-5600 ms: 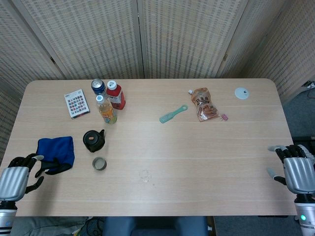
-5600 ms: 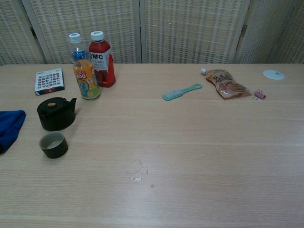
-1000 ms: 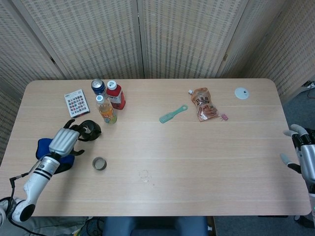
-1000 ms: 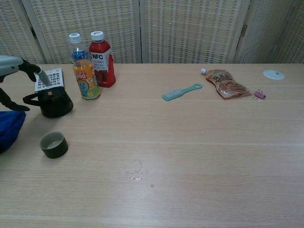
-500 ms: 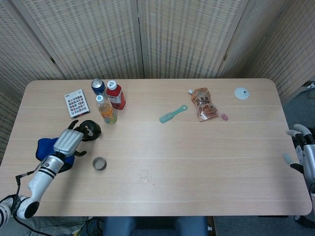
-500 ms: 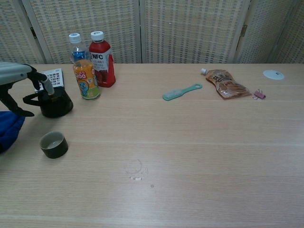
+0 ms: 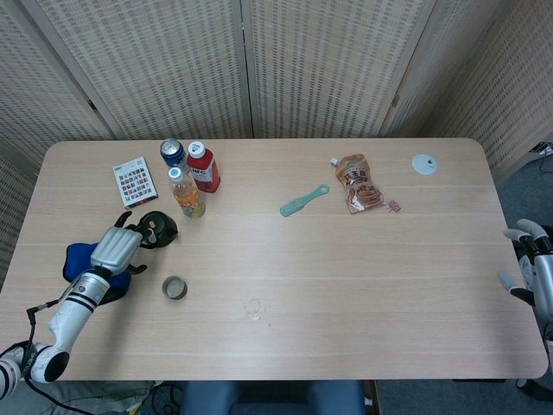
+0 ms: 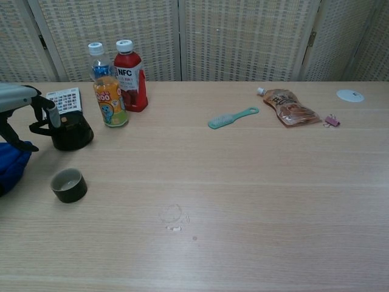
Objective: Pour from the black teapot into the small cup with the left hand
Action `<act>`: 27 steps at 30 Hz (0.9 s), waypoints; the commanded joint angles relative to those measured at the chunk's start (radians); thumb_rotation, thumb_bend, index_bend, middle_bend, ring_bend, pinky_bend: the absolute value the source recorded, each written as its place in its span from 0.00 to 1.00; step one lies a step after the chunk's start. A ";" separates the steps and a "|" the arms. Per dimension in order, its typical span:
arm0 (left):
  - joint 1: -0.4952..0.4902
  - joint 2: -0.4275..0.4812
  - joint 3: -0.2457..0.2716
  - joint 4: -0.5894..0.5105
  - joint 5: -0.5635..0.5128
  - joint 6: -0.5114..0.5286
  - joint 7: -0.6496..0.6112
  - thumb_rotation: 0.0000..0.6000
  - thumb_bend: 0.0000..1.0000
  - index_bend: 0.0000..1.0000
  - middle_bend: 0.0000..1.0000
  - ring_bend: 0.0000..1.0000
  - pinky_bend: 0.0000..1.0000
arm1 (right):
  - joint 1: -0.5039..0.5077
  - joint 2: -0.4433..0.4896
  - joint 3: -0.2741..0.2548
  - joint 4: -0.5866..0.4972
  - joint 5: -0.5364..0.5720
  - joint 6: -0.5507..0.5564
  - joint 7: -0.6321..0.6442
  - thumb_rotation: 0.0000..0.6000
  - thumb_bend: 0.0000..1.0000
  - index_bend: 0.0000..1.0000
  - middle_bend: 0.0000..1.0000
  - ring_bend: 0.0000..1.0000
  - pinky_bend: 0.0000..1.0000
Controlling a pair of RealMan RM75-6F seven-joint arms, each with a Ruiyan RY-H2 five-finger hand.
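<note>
While bottles (image 8: pixel 118 82) stand near, blue cloth (image 7: pixel 86 259) flanks the black teapot (image 8: pixel 73 131)

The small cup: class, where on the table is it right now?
In both views the small cup stands upright near the table's front left, just in front of the black teapot and right of the blue cloth.

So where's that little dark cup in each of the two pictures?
Head view: the small cup sits near the table's front left, in front of the black teapot.
Chest view: the cup is at lower left, again in front of the teapot.
Shared landmark: the orange juice bottle behind the teapot.
</note>
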 commanded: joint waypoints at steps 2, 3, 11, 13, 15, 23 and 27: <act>-0.002 -0.005 -0.001 0.008 -0.005 -0.006 0.004 1.00 0.20 0.38 0.35 0.34 0.00 | -0.002 0.000 0.000 0.001 0.001 0.002 0.001 1.00 0.16 0.32 0.23 0.20 0.18; -0.002 -0.008 -0.002 0.014 -0.008 -0.008 0.006 1.00 0.20 0.38 0.35 0.34 0.00 | -0.002 0.001 -0.001 0.000 0.002 0.003 0.001 1.00 0.16 0.32 0.23 0.20 0.18; -0.003 -0.018 -0.005 0.031 -0.020 -0.017 0.015 1.00 0.20 0.38 0.35 0.34 0.00 | -0.007 0.003 -0.002 0.001 0.005 0.006 0.004 1.00 0.16 0.32 0.23 0.20 0.18; -0.003 -0.018 -0.004 0.029 -0.023 -0.020 0.020 1.00 0.20 0.38 0.35 0.34 0.00 | -0.007 0.003 -0.002 0.001 0.004 0.007 0.005 1.00 0.16 0.32 0.23 0.20 0.18; -0.003 -0.018 -0.003 0.027 -0.025 -0.023 0.025 1.00 0.20 0.38 0.35 0.34 0.00 | -0.008 0.003 -0.003 0.002 0.004 0.007 0.005 1.00 0.16 0.32 0.23 0.20 0.18; -0.005 -0.019 -0.004 0.012 -0.033 -0.026 0.046 1.00 0.20 0.38 0.36 0.34 0.00 | -0.009 0.002 -0.003 0.005 0.008 0.007 0.008 1.00 0.16 0.32 0.23 0.20 0.18; -0.007 -0.022 -0.003 0.011 -0.035 -0.029 0.053 1.00 0.20 0.39 0.36 0.34 0.00 | -0.011 0.001 -0.003 0.007 0.008 0.009 0.006 1.00 0.16 0.32 0.23 0.20 0.18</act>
